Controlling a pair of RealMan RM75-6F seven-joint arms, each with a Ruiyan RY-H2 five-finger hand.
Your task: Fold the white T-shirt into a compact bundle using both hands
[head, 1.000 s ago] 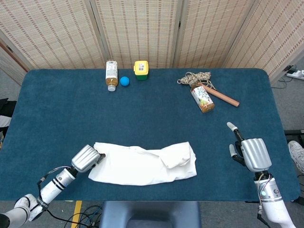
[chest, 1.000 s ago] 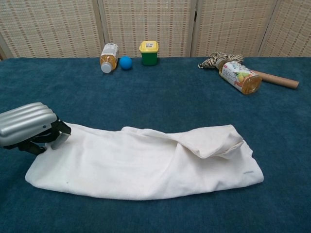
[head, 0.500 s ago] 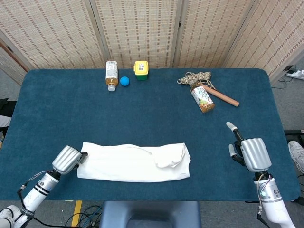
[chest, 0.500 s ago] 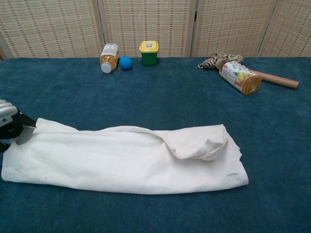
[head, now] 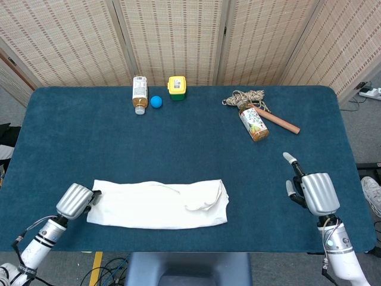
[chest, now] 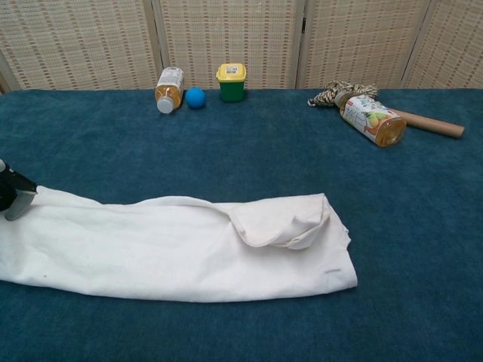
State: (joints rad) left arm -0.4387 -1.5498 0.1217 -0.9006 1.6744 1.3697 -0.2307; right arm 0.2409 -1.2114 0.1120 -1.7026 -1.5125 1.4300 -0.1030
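Head view:
T-shirt [head: 159, 204]: long folded strip, near table's [head: 190, 143] front edge.
Left hand [head: 74, 201]: grasping T-shirt's left end.
Right hand [head: 314, 190]: released, fingers apart, well right of T-shirt.
Chest view:
T-shirt [chest: 177, 245]: flat, small fold near right end.
Left hand [chest: 11, 192]: fingertips pinch T-shirt's left edge.

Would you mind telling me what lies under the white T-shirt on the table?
The white T-shirt lies flat on the blue table. Whatever is beneath it is covered; no bulge shows. The left hand grips its left end.
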